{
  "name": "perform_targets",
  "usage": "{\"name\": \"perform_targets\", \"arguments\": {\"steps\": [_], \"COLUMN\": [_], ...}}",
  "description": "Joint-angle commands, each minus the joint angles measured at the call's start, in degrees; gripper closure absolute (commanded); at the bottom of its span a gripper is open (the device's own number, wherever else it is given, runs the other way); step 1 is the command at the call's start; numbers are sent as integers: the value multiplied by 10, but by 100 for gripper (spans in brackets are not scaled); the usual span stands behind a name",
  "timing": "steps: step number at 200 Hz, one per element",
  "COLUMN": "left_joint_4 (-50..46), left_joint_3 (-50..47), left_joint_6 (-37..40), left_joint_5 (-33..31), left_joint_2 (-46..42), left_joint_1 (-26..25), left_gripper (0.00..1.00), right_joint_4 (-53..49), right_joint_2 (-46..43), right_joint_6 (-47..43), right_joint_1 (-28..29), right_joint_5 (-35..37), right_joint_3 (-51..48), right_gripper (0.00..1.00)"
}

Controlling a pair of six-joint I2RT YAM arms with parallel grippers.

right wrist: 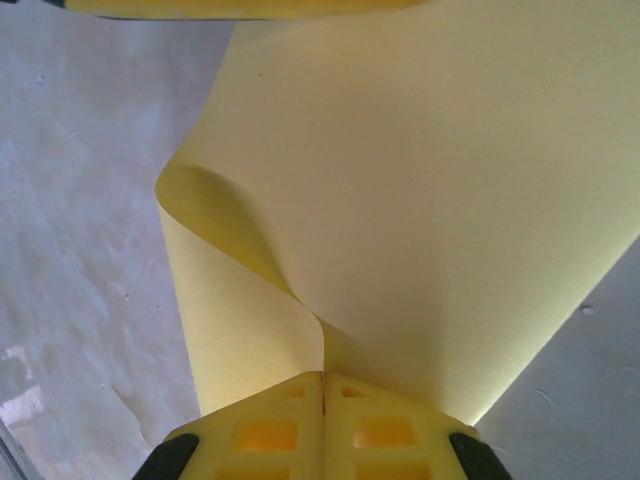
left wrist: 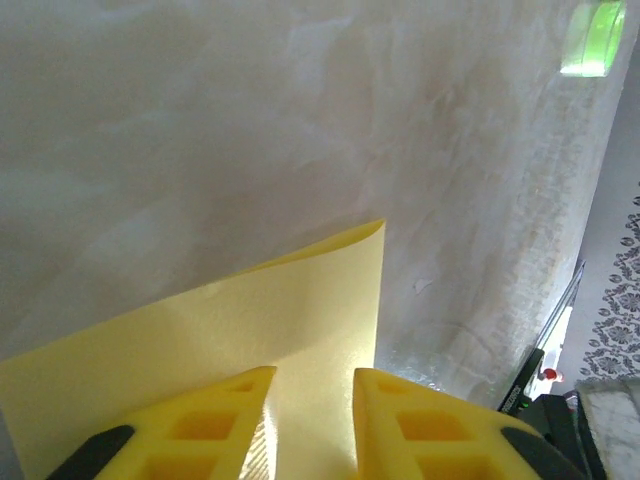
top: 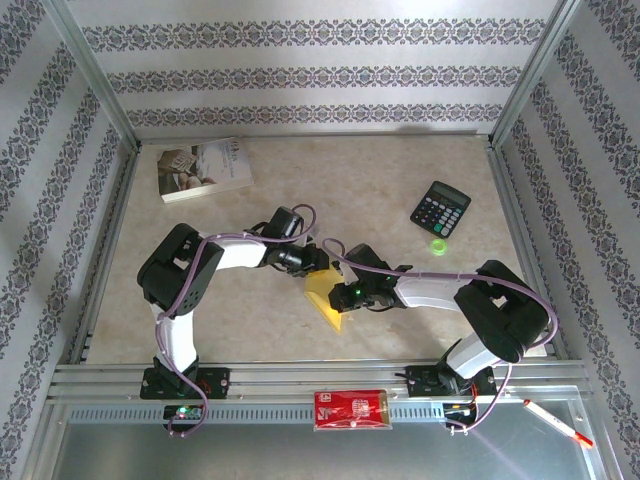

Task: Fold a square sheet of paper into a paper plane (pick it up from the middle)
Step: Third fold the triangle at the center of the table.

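The square sheet of paper (top: pixel 326 298) is yellow and hangs as a folded, pointed shape between the two grippers, just above the table near its front middle. My right gripper (top: pixel 345 292) is shut on it: in the right wrist view the fingertips (right wrist: pixel 300 395) meet on a pinched fold of the paper (right wrist: pixel 430 190), which curls away to the left. My left gripper (top: pixel 316 264) is at the sheet's upper edge. Its jaws (left wrist: pixel 315 378) stand apart, open, with the paper (left wrist: pixel 240 320) lying across the gap. The paper plane is out of view.
A white printed book (top: pixel 205 168) lies at the back left and a black calculator (top: pixel 440 208) at the right, with a small green ring (top: pixel 438 246) beside it. A red packet (top: pixel 350 408) and a pen (top: pixel 556 421) rest on the front rail. The table (top: pixel 400 165) is beige.
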Motion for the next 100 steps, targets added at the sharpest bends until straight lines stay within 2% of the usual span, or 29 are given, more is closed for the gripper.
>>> {"name": "perform_targets", "arguments": {"steps": [1, 47, 100], "left_joint_4": [-3, -14, -68], "left_joint_3": [1, -67, -121], "left_joint_6": [-10, -16, -4], "left_joint_5": [-13, -55, -93], "left_joint_2": [-49, -145, -225], "left_joint_1": [-5, -5, -4], "left_gripper": [70, 70, 78], "right_joint_4": [-21, -11, -11], "right_joint_2": [12, 17, 51], "right_joint_6": [13, 38, 37], "right_joint_1": [6, 10, 3], "right_joint_5": [31, 50, 61], "right_joint_3": [-28, -31, 12], "right_gripper": [97, 97, 98]}}
